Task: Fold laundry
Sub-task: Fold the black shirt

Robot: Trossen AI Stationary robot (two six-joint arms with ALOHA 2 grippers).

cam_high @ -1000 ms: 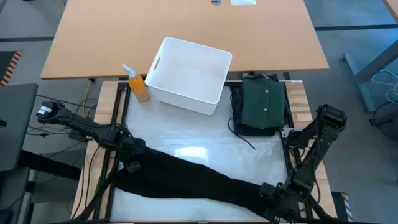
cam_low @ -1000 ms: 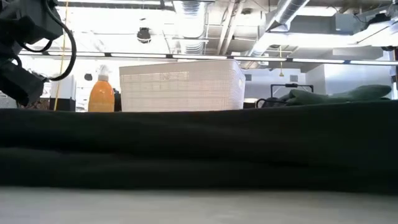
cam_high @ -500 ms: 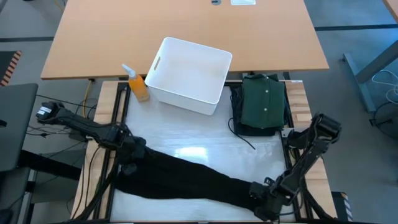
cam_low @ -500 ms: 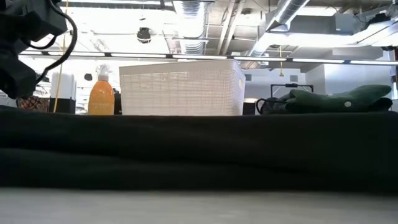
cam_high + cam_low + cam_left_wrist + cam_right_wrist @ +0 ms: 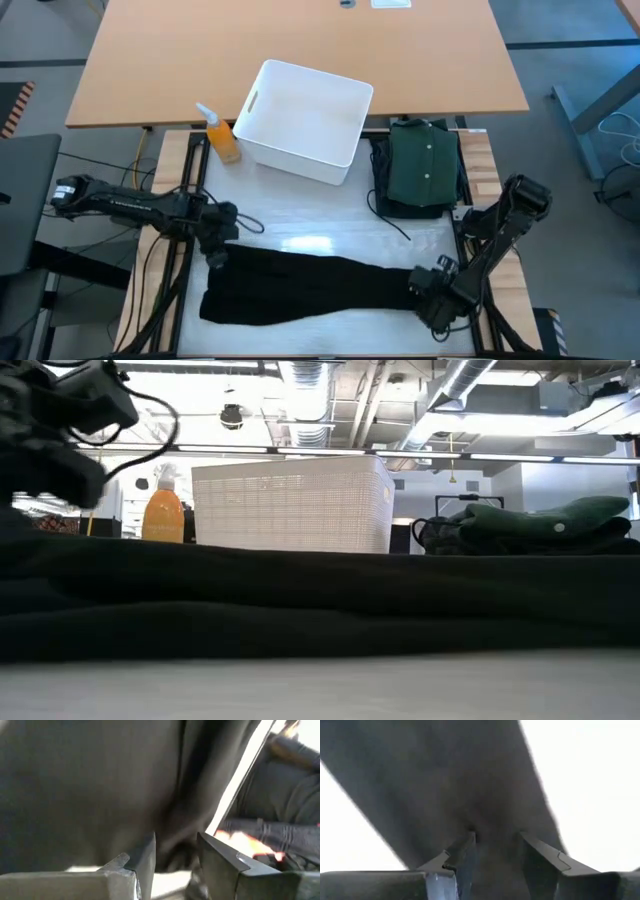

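High view: black garment [image 5: 310, 288] stretched between left gripper [image 5: 216, 250], right gripper [image 5: 428, 290].

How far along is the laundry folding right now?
Looks done: the green shirt lies folded on a dark stack at the table's far right. In hand: the black garment lies in a long band across the near edge, the left end effector open beside one end, the right end effector at the other. Left: folding it shorter and stacking it.
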